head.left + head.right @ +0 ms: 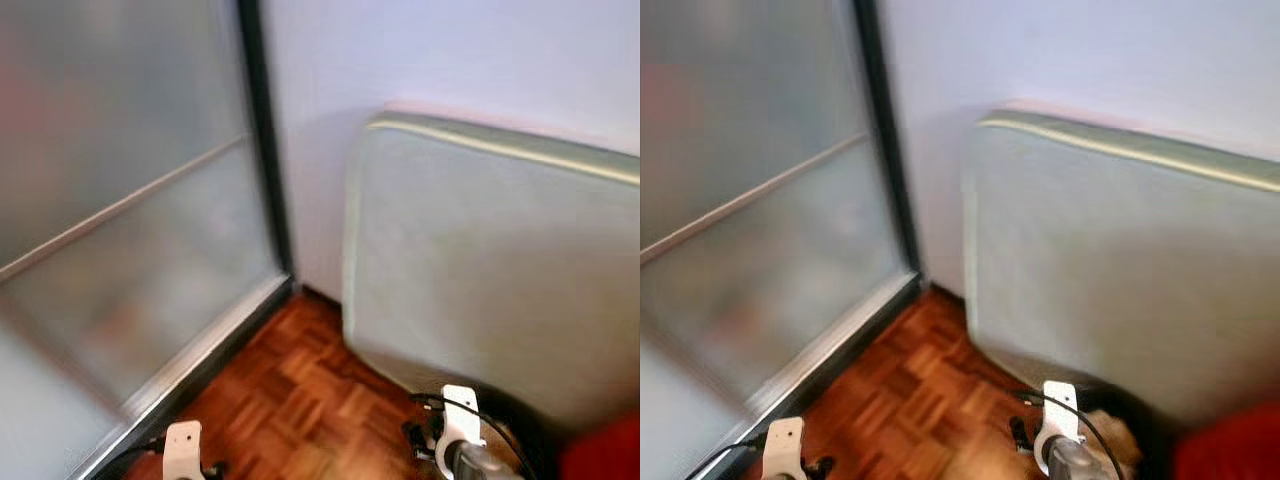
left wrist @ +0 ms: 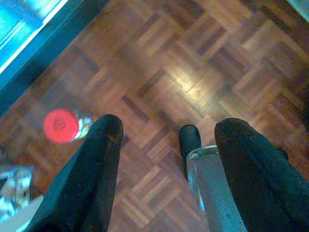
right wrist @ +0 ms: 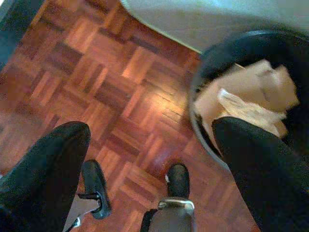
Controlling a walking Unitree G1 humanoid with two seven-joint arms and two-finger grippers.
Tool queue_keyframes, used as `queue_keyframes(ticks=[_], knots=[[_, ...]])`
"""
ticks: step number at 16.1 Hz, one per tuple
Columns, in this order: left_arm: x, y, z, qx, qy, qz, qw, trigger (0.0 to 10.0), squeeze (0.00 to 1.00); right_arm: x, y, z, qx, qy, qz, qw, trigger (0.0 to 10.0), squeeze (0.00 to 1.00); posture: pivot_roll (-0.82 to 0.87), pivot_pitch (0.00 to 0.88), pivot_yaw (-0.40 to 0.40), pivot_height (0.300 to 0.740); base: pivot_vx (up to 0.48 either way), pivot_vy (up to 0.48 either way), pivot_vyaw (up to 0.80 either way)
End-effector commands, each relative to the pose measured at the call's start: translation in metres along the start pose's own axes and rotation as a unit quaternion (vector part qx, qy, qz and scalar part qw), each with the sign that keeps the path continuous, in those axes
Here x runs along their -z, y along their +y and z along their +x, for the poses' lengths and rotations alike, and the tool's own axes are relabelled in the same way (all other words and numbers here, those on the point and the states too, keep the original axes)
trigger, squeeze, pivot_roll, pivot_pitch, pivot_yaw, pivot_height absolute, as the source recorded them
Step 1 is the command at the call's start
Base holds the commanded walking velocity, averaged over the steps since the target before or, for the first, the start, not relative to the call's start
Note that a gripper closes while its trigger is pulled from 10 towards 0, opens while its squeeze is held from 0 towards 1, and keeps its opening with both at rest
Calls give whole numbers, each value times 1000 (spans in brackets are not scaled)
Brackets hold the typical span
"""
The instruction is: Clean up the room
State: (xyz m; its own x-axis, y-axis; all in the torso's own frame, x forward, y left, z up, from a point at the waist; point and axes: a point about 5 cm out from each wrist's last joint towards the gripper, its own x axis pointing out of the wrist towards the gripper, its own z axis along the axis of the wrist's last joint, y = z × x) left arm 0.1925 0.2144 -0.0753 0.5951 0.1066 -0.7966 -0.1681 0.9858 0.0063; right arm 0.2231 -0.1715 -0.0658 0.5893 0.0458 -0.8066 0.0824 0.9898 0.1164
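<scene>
My left gripper (image 2: 169,130) hangs open over the parquet floor (image 2: 193,58), with nothing between its fingers. A clear bottle with a red cap (image 2: 61,125) stands on the floor beyond one finger, apart from it. My right gripper (image 3: 152,133) is also open and empty, low over the floor. Just beside one of its fingers stands a black bin (image 3: 227,53) holding crumpled brown and white paper (image 3: 251,92). In the eye views the bin (image 1: 1110,400) sits at the foot of the mattress by my right arm (image 1: 458,420).
A pale green mattress (image 1: 490,260) leans on the white wall at the right. A frosted glass sliding door (image 1: 120,200) with a dark frame closes the left side. Something red (image 1: 605,450) shows at the lower right. My feet (image 3: 177,180) stand on the parquet.
</scene>
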Motion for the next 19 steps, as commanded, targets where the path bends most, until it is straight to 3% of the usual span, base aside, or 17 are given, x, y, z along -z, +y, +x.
queue_keyframes(ticks=[1, 5, 14, 17, 19], knots=[[0, 1, 0, 0, 2, 10, 1000, 10000, 0, 0, 2, 0, 0, 3, 3, 1000, 10000, 0, 18, 0, 58, 735, 0, 0, -781], [-1, 1, 0, 5, 4, 36, 999, 10000, 0, 0, 2, 0, -1, 4, 2, 1000, 10000, 0, 19, 0, 58, 735, 0, 0, -781], [0, 1, 0, 7, 9, 35, 999, 10000, 0, 0, 2, 0, -1, 5, 1, 1000, 10000, 0, 14, 0, 60, 735, 0, -29, -773], [-2, 2, 0, 5, 6, 55, 998, 10000, 0, 0, 2, 0, -1, 6, 2, 1000, 10000, 0, 13, 0, 61, 735, 0, -124, -744], [-1, 2, 0, 5, 7, 41, 999, 10000, 0, 0, 2, 0, -1, 6, 2, 1000, 10000, 0, 13, 0, 61, 735, 0, -206, -747]])
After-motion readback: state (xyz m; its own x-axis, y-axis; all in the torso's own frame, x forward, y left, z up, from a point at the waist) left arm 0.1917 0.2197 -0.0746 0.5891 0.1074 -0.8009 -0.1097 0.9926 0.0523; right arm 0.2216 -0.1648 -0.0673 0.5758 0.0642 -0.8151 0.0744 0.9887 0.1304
